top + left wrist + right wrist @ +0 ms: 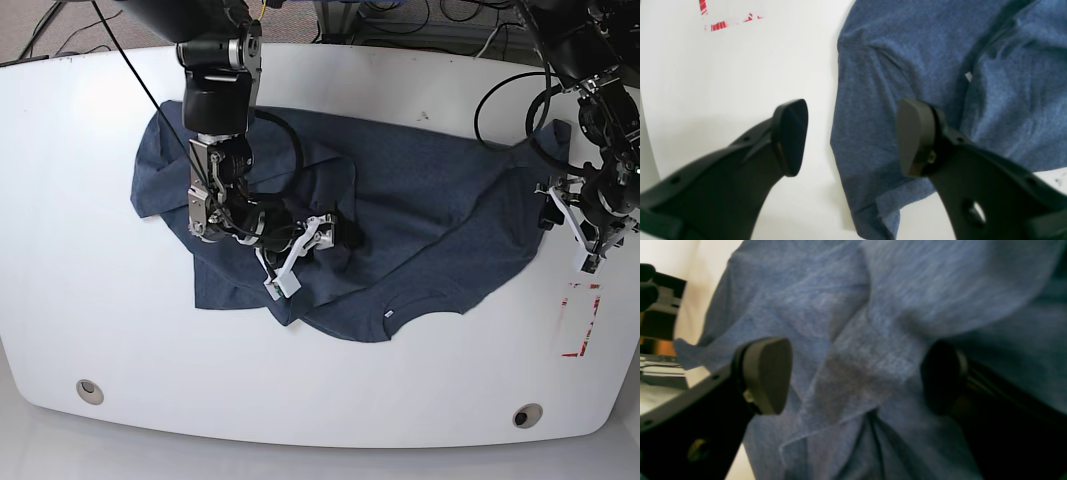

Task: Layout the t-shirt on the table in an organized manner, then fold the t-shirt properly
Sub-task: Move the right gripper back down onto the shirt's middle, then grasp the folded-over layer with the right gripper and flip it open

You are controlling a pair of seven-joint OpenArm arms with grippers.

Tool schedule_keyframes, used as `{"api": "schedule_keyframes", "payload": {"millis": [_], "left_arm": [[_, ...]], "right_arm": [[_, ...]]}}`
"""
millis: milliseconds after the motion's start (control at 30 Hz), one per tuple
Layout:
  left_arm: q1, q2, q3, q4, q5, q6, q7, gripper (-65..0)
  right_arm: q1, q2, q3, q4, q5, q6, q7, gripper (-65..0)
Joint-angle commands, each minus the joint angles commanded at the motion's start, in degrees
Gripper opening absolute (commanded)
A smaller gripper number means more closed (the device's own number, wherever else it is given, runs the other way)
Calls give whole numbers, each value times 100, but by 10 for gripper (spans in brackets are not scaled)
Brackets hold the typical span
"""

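Note:
The dark slate-blue t-shirt (420, 190) lies crumpled and partly spread on the white table (80, 200), with a small white tag (388, 315) at its near edge. My right gripper (335, 245) hovers low over the shirt's middle. In the right wrist view that gripper (855, 376) is open, and a raised fold of the t-shirt (840, 306) lies between its fingers. My left gripper (550, 225) is at the shirt's right end. It stands open (853, 136) astride the t-shirt's (923, 50) edge, one finger (790, 136) over bare table (723, 83), the other finger (917, 136) over cloth.
A red-taped rectangle (580, 320) is marked on the table just right of the shirt, and the red tape (720, 23) also shows in the left wrist view. Two round grey grommets (89, 390) (527, 415) sit near the front edge. Cables run behind the table.

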Motion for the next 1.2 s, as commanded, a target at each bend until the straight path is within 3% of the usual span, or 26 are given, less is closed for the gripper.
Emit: {"api": "schedule_keyframes", "payload": {"millis": [167, 233, 433, 567, 833, 933, 1200], "left_arm": [[0, 0, 0, -18, 0, 0, 0, -258], [0, 0, 9, -18, 0, 0, 0, -258], [-9, 0, 9, -26, 0, 0, 0, -258], [-18, 0, 9, -26, 0, 0, 0, -258], [-18, 0, 9, -26, 0, 0, 0, -258], [-9, -9, 9, -26, 0, 0, 0, -258], [-9, -35, 0, -26, 0, 0, 0, -258]], "right_arm": [[9, -9, -18, -18, -44, 0, 18, -90], [44, -18, -18, -18, -35, 0, 18, -162], [167, -105, -26, -35, -44, 0, 88, -645], [264, -123, -26, -35, -44, 0, 123, -620], [343, -141, -26, 141, 44, 0, -141, -650], [299, -141, -44, 554, 378, 0, -457, -650], [-158, 26, -774, 1776, 1424, 0, -1327, -650]]}}
